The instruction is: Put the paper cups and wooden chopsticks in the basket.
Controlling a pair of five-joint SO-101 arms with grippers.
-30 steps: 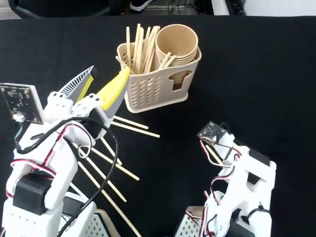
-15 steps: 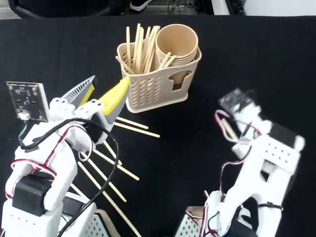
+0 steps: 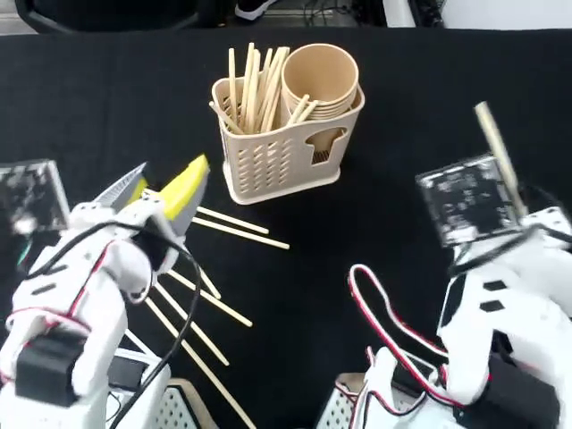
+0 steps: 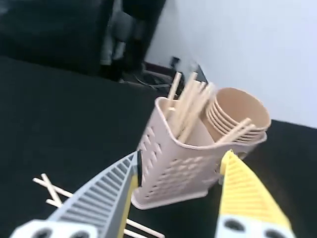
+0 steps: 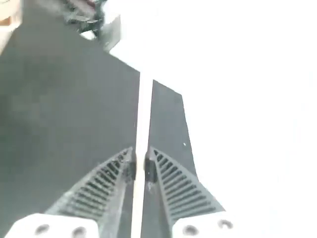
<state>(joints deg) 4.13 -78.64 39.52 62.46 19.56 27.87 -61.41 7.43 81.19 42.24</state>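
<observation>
A beige basket at the table's back middle holds several wooden chopsticks and stacked paper cups; the left wrist view shows the basket and cups too. Several loose chopsticks lie on the black cloth in front of it. My left gripper, grey and yellow, hangs open to the left of the basket, with nothing between its fingers. My right gripper is raised at the right, shut on a single chopstick that sticks up past the wrist.
Black cloth covers the table. The two arm bases stand at the near edge. Chair legs and cables show beyond the far edge. Open cloth lies to the right of the basket.
The right arm has lifted high and swung right, carrying its chopstick up. The left arm has drawn back and down-left, away from the basket.
</observation>
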